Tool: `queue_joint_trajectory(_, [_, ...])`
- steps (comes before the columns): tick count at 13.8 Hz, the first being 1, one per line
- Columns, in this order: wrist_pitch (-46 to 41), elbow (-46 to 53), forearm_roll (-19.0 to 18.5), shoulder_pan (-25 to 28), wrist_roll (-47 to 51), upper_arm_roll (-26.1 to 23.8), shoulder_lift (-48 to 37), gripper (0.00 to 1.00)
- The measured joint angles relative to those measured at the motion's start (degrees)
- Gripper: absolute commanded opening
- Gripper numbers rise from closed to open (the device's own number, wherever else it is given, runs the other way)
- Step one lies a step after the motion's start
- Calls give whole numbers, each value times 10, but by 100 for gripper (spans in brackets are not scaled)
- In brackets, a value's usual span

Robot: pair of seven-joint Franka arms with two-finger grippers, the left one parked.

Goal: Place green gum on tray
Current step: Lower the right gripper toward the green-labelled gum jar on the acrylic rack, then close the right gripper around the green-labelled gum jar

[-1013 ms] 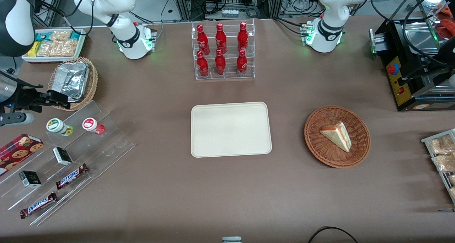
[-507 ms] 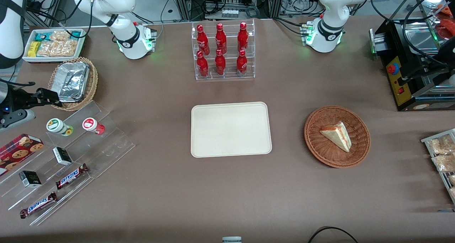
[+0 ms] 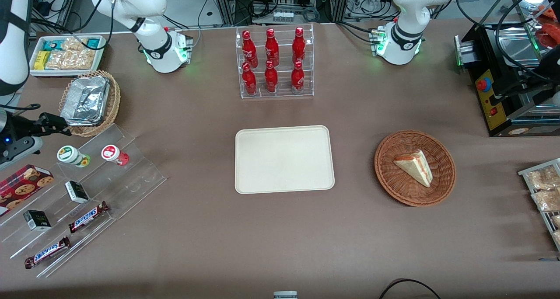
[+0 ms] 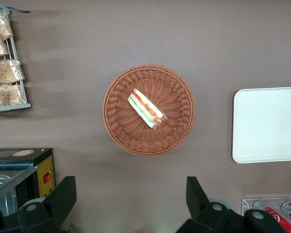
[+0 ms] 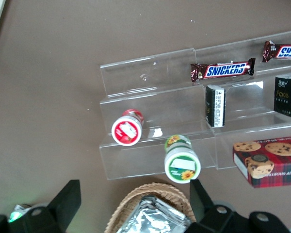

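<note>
Wrist view alone shows jaws agape above green gum point(image 5: 182, 164); gripper point(image 5: 136, 204)

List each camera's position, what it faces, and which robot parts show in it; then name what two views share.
Front view: high above the table's front edge, looking down at the tray, both arm bases, and the gripper beside the foil basket.
Right wrist view: on the working arm, looking down at the green gum on the acrylic shelf; its open fingers show.
Left wrist view: above the sandwich basket; parked fingers show.
Shared: front and left wrist both show tray and sandwich basket.
</note>
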State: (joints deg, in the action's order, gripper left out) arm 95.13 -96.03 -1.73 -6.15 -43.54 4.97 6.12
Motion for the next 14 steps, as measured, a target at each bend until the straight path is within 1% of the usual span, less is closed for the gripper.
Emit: queue_joint_trajectory(14, [202,-156,0,-63,-119,2,1,100])
